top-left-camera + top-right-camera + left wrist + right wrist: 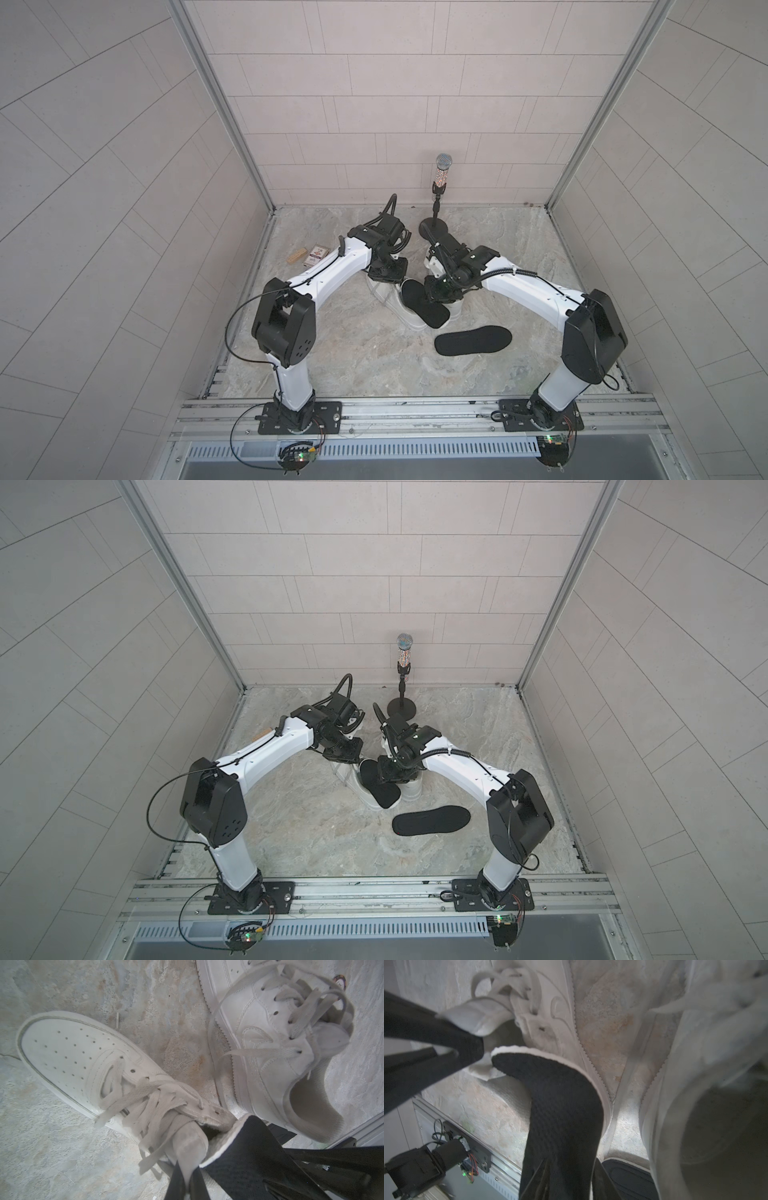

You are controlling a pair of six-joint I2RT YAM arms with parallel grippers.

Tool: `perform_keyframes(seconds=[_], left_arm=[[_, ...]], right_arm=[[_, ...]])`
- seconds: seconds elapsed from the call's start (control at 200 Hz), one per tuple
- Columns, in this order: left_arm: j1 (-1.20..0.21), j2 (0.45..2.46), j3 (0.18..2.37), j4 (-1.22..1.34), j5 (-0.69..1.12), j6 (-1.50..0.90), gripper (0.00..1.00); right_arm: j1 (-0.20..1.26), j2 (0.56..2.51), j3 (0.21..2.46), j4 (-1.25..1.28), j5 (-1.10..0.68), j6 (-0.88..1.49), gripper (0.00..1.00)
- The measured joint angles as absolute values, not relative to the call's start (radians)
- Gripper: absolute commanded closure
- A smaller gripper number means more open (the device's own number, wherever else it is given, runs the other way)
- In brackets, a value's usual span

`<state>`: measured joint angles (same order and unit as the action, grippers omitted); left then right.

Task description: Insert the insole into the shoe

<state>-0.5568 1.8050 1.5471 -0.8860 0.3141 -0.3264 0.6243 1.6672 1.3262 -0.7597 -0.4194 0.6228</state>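
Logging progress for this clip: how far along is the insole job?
Done: left pincer is clamped on the tongue, opening the shoe. In hand: the insole has its tip at the opening, most of it outside; the right pincer is at its side edge, grip unclear. Remaining: seating it. A second insole lies on the table.

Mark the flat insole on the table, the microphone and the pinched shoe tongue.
flat insole (473, 340): in a top view, its middle.
microphone (441, 173): in a top view, glittery body.
shoe tongue (190, 1147): left wrist view, mid-length.
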Motion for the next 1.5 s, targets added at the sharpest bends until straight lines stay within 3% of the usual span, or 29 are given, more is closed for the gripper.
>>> perform_keyframes(seconds=[0.155,0.3,0.565,1.146,1.501], left_arm=[[-0.557,1.804,1.538,-0.865,0.322,-0.326,1.00],[-0.557,1.793,1.521,-0.849,0.323,-0.321,1.00],[-0.557,1.790,1.512,-0.834,0.317,-0.327,1.00],[-0.551,1.756,1.511,-0.813,0.327,-0.349,1.00],[-0.529,1.733,1.434,-0.736,0.361,-0.397,1.00]], right_arm=[[0.627,1.690,1.325,-0.736,-0.379,0.637,0.66],[0.628,1.694,1.329,-0.708,-0.344,0.638,0.87],[0.630,1.708,1.334,-0.675,-0.360,0.626,1.00],[0.667,1.747,1.455,-0.742,-0.251,0.364,1.00],[0.691,1.761,1.323,-0.508,-0.194,0.368,1.00]])
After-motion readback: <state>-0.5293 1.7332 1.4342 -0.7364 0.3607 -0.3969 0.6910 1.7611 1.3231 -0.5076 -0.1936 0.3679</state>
